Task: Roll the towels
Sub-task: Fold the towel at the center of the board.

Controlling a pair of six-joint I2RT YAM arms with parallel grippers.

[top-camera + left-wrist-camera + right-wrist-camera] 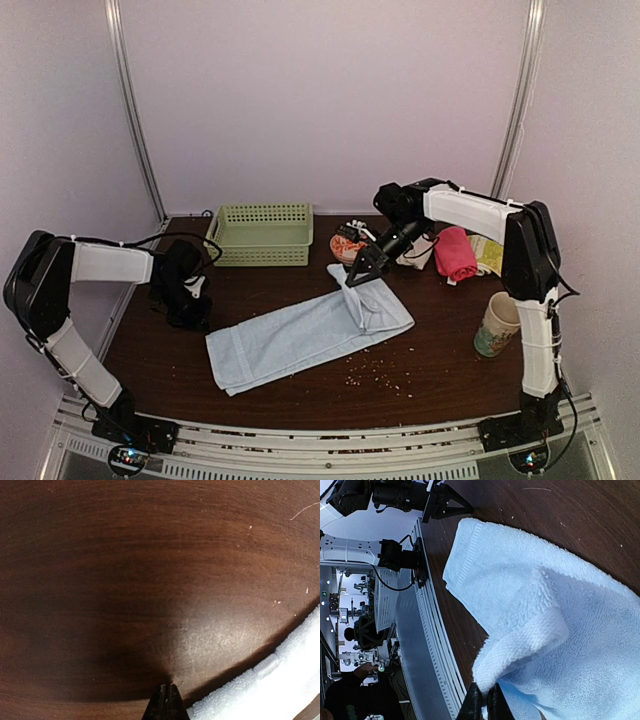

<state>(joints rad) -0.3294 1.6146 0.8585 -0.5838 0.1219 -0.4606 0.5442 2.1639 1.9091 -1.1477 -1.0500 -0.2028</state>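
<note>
A pale blue towel [310, 335] lies in a long strip slanting across the dark table [450, 380]. Its far right end is folded up and lifted. My right gripper [358, 277] is shut on that raised edge; in the right wrist view the black fingertips [476, 700] pinch a fold of the blue towel [545, 605]. My left gripper [192, 310] rests just left of the towel's near end, shut and empty. In the left wrist view the left gripper [170, 689] rests on bare wood beside the towel's edge [270, 690]. An off-white cloth [417, 252] lies bunched behind the right gripper, mostly hidden.
A green slotted basket [262, 232] stands at the back. A small bowl [345, 246], a pink cloth [455, 252] and a yellow-green item [490, 255] sit at the back right. A mug [497, 325] stands by the right arm. Crumbs [375, 372] dot the wood.
</note>
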